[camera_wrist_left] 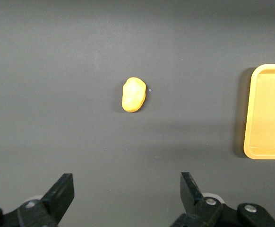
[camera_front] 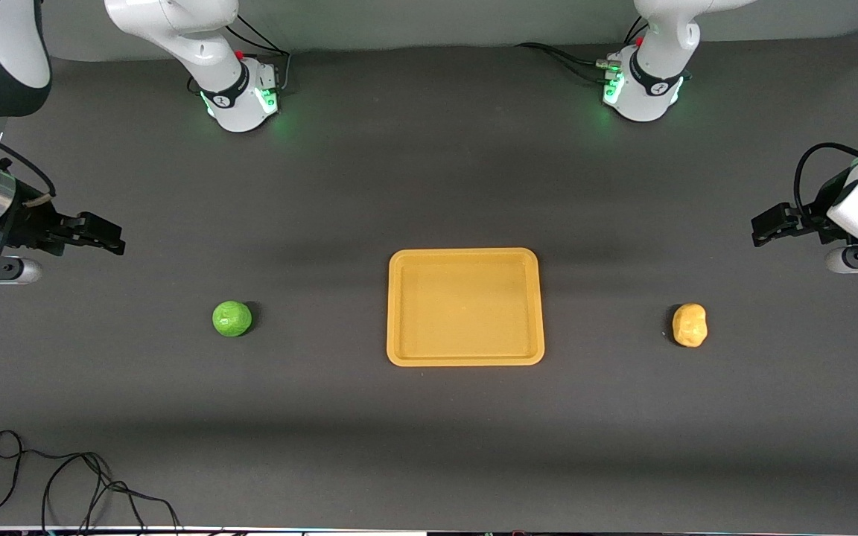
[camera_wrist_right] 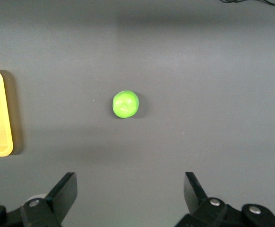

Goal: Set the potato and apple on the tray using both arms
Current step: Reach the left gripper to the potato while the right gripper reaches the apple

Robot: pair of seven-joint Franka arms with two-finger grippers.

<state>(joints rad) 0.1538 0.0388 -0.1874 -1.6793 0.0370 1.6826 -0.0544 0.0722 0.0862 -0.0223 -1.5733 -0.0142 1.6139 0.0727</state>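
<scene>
Potato (camera_wrist_left: 133, 94) and apple (camera_wrist_right: 125, 104) untouched beside bare tray (camera_front: 465, 361), left pincer (camera_wrist_left: 127, 194) and right pincer (camera_wrist_right: 130, 193) both wide open, empty.

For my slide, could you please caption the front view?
Both arms wait with open grippers, left and right, apple and potato flanking the empty tray.

Matt dark table (camera_front: 429, 447), plastic things on it.
My tray (camera_front: 465, 361) looks like smooth orange-yellow plastic, faintly glossy; the apple (camera_front: 232, 318) is shiny green and slightly wrinkled; the potato (camera_front: 690, 325) is lumpy, dull yellow.
</scene>
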